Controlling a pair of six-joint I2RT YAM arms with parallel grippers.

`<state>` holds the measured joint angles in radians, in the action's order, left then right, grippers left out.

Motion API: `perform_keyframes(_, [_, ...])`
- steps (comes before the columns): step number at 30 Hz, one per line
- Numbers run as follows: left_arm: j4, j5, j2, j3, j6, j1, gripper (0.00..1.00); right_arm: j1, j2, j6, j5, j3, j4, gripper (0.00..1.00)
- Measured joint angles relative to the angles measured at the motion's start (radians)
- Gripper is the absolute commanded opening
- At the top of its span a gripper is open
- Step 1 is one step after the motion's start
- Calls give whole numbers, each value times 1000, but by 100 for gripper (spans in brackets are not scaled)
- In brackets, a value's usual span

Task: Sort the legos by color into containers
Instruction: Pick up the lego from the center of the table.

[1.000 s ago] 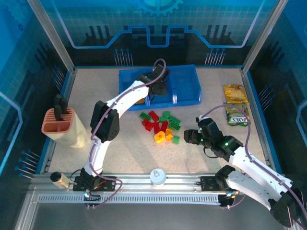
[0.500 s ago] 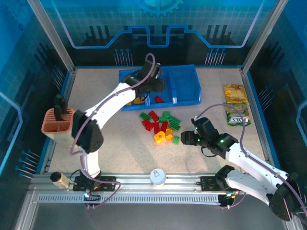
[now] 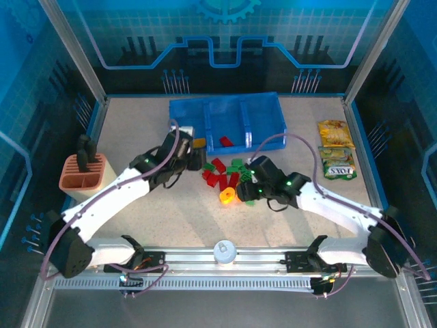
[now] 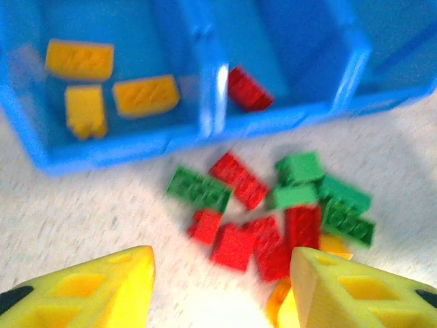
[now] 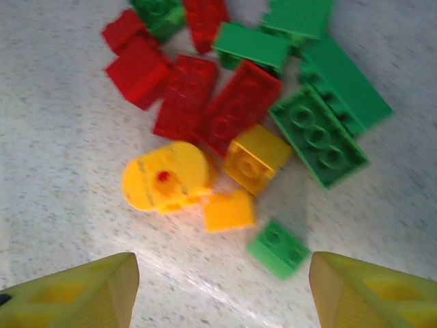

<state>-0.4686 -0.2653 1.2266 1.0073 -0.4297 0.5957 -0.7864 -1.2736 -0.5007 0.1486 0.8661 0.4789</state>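
Note:
The legos (image 3: 229, 174) lie in a loose red, green and yellow pile in front of the blue tray (image 3: 273, 140). The tray's containers hold three yellow bricks (image 4: 143, 96) on the left and one red brick (image 4: 247, 89) in the middle. My left gripper (image 3: 193, 162) hangs open just left of the pile, and nothing sits between its yellow fingers (image 4: 102, 287). My right gripper (image 3: 244, 193) is open over the pile's near edge. A small green brick (image 5: 276, 249) lies just ahead of its jaws (image 5: 223, 273), beside an orange brick (image 5: 229, 210) and a yellow round piece (image 5: 164, 178).
A terracotta slotted holder (image 3: 83, 179) stands at the left edge. Two snack packets (image 3: 336, 133) (image 3: 339, 164) lie at the right. A white round knob (image 3: 224, 251) sits on the front rail. Bare tabletop (image 3: 171, 219) stretches in front of the pile.
My left gripper has pulled back from the tray to the pile's left and opened; a red brick now lies in the middle compartment. My right gripper has moved left onto the pile.

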Motion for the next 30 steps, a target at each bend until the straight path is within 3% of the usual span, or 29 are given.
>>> perform_keyframes(7, [-37, -34, -249, -240, -91, 0, 56, -50, -325, 94, -29, 277, -1, 72])
perform_keyframes(13, [-103, -52, -416, -344, -150, 0, 56, -51, -584, 185, -41, 507, 69, 72])
perform_keyframes(22, [-156, -53, -510, -389, -192, 0, 56, -53, -758, 274, -45, 699, 178, 72])
perform_keyframes(30, [-155, -53, -510, -410, -201, 0, 56, -53, -821, 310, -45, 753, 228, 71])
